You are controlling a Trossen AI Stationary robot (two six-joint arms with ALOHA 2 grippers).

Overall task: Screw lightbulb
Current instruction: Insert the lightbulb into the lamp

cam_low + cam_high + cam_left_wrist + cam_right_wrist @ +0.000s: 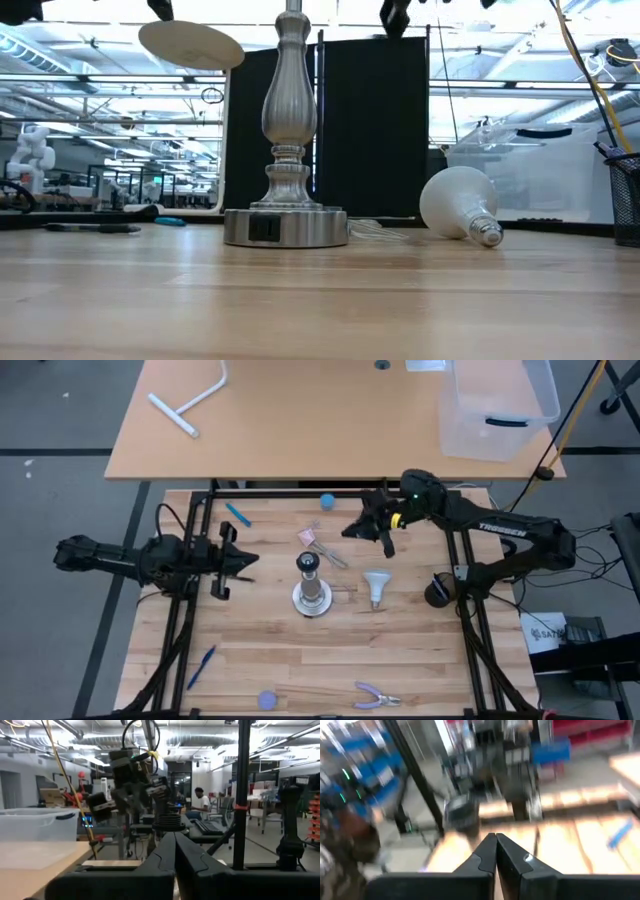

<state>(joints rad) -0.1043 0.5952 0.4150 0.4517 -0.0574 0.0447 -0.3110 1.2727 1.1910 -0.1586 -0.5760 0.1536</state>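
Observation:
The white lightbulb [376, 586] lies on its side on the wooden table, right of the silver lamp stand [312, 588]. In the low view the lightbulb [458, 203] rests on its globe, and its screw neck [487, 234] points toward the near right. The stand [287, 150] is upright on its round base, with its black socket [168, 822] on top. My left gripper [250, 560] hovers shut to the left of the stand, and its shut fingers [175, 845] point at the socket. My right gripper [348, 532] hovers shut beyond the stand, far-right of it. In its blurred wrist view the right gripper [496, 842] holds nothing.
A blue ball [327, 501], a blue pen [238, 514], a pink piece [307, 537] and metal tongs [331, 554] lie at the far side. A black mesh cup [438, 592] stands right of the bulb. Pliers [376, 697], a purple disc [266, 700] and another pen [201, 665] lie near the front edge.

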